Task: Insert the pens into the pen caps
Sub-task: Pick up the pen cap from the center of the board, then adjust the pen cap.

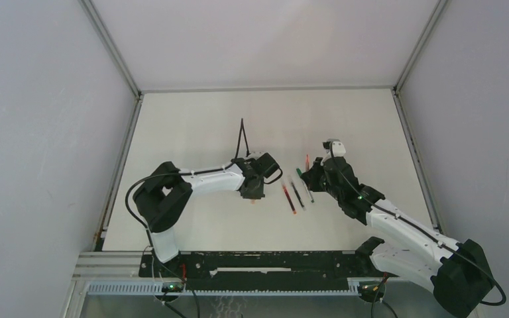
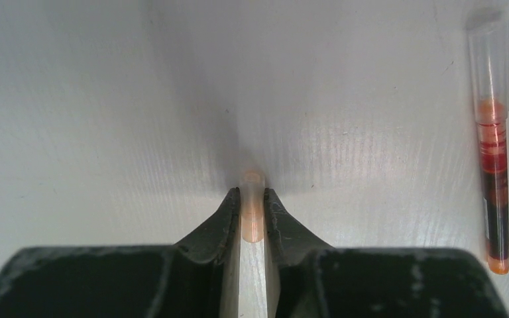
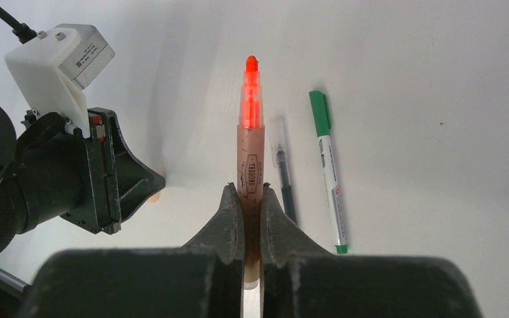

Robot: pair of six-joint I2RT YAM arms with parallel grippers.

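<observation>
My left gripper (image 2: pixel 252 195) is shut on a small pale red pen cap (image 2: pixel 252 207) and holds it low over the table; it also shows in the top view (image 1: pixel 254 191). My right gripper (image 3: pixel 251 193) is shut on a red pen (image 3: pixel 250 136) whose bare red tip points away from the wrist; in the top view this gripper (image 1: pixel 313 173) is to the right of the left one. A red pen with a clear cap on it (image 2: pixel 493 152) (image 1: pixel 289 195) lies on the table between the grippers. A black pen (image 3: pixel 283 177) and a capped green pen (image 3: pixel 329 173) lie beside the held pen.
The white table (image 1: pixel 192 126) is enclosed by pale walls with metal rails at left (image 1: pixel 120 165) and right (image 1: pixel 414 159). A black cable (image 1: pixel 242 139) rises from the left wrist. The left gripper body (image 3: pixel 99 172) sits close on the left in the right wrist view.
</observation>
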